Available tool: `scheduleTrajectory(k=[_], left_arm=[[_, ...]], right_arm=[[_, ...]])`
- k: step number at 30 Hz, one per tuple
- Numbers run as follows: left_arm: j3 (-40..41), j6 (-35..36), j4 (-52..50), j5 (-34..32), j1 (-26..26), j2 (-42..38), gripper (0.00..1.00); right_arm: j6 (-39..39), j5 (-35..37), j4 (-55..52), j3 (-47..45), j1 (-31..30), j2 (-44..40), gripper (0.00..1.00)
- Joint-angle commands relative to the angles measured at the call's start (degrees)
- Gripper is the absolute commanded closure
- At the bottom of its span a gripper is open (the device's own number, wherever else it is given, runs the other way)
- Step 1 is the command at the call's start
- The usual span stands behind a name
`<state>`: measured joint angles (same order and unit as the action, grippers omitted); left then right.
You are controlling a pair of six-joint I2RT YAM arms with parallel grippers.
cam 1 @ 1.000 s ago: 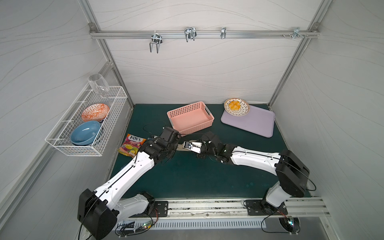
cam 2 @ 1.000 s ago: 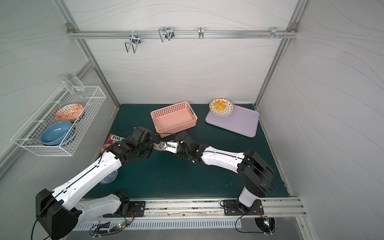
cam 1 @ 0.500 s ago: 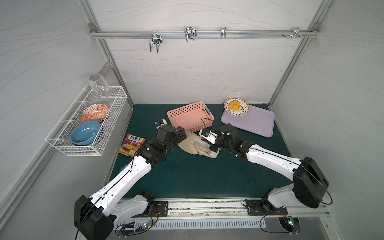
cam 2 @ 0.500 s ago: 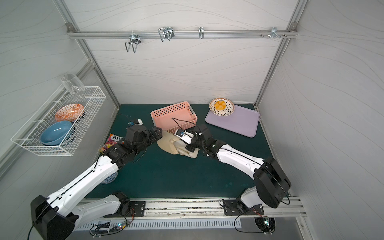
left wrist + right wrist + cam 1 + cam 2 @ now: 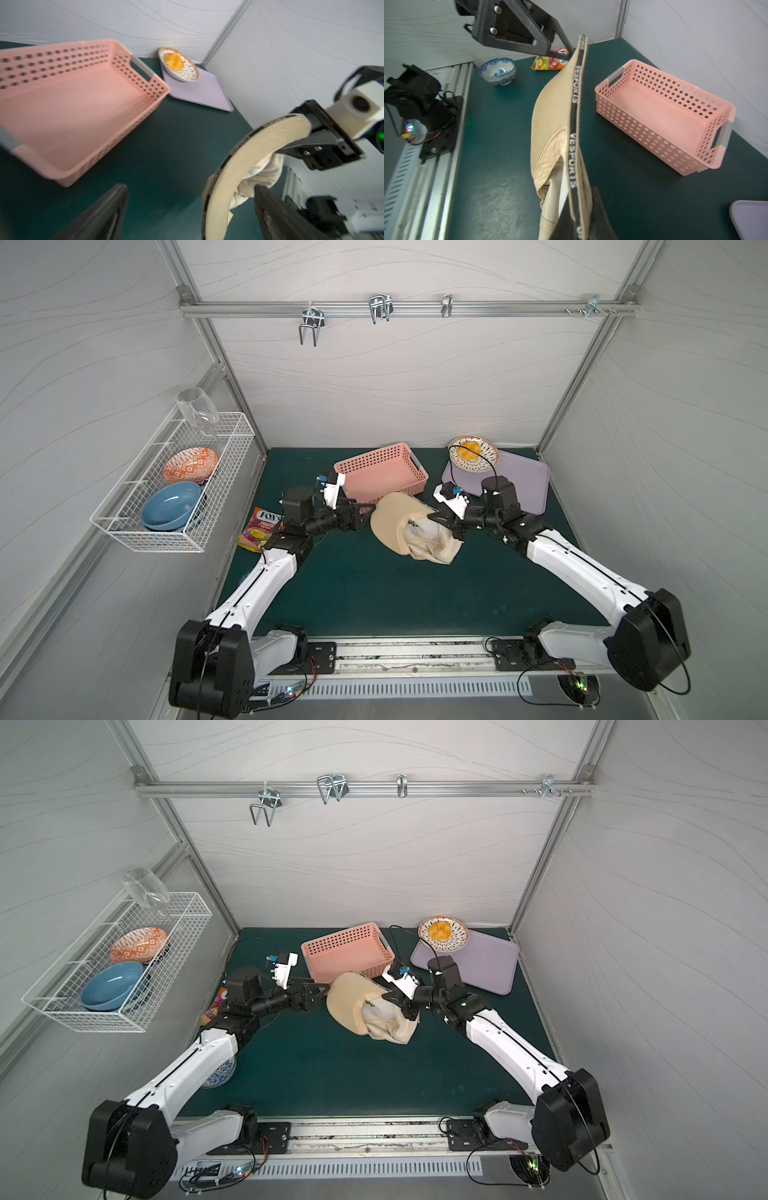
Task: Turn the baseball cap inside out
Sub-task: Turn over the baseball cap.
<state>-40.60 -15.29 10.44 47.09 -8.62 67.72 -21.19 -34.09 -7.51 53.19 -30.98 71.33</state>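
Midway, I judge: my right jaws pinch the brim of the soft tan fabric baseball cap (image 5: 388, 523), cream lining showing; left jaws spread beside it, next to grip the brim.

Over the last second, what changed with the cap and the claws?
Both arms drew apart and back toward the pink basket. The left claw opened and let go of the baseball cap; it now stands open beside it. The right claw stays shut on the cap, pale lining showing. Basket, purple tray and plate did not move.
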Motion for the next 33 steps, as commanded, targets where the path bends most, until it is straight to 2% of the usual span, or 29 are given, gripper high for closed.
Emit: scheduleTrajectory(k=[1,5,7,10,15,16,18,19,20,22,28,33], left_arm=[[-2.8,-0.9,11.1,18.5,0.0,2.4,0.03],[-4.9,3.9,4.3,18.6,-3.3,2.8,0.06],[-6.1,7.0,0.4,17.5,-4.7,2.9,0.13],[-7.5,7.1,-1.0,17.1,-4.8,4.5,0.25],[-9.8,5.5,-2.4,18.5,-5.0,6.6,0.71],[-9.8,5.3,-2.4,18.0,-5.1,6.5,0.8],[-9.6,5.2,-2.9,15.6,-5.4,5.4,0.98],[-9.4,5.2,-3.3,14.1,-5.6,4.8,1.0],[-9.1,5.2,-3.8,12.5,-5.7,4.0,1.0],[-8.8,5.9,-4.9,10.8,-5.8,3.0,1.0],[-8.7,6.2,-6.3,9.2,-5.8,1.4,1.0],[-9.6,6.8,-7.7,8.0,-5.8,0.7,1.0]], right_arm=[[1.6,-6.4,-3.4,2.0,0.3,-1.6,1.0],[2.6,-7.4,-2.8,2.5,0.2,-1.2,1.0],[2.8,-7.6,-3.1,3.0,-0.1,-0.7,1.0],[3.2,-7.6,-3.0,3.5,-0.4,-0.3,1.0],[3.9,-6.4,-2.8,3.5,-0.3,0.3,1.0],[4.4,-5.2,-2.8,3.4,-0.4,0.5,0.95],[5.7,-2.5,-2.5,2.8,-0.2,0.8,0.73],[6.5,-1.2,-2.0,2.1,0.1,0.9,0.61],[7.2,-1.0,-1.6,1.4,0.6,1.1,0.54],[7.9,-1.9,-1.0,-0.3,1.5,1.4,0.5],[7.6,-5.5,-0.1,-4.1,2.6,3.1,0.48],[6.9,-5.6,-1.0,-4.7,2.9,4.5,0.51]])
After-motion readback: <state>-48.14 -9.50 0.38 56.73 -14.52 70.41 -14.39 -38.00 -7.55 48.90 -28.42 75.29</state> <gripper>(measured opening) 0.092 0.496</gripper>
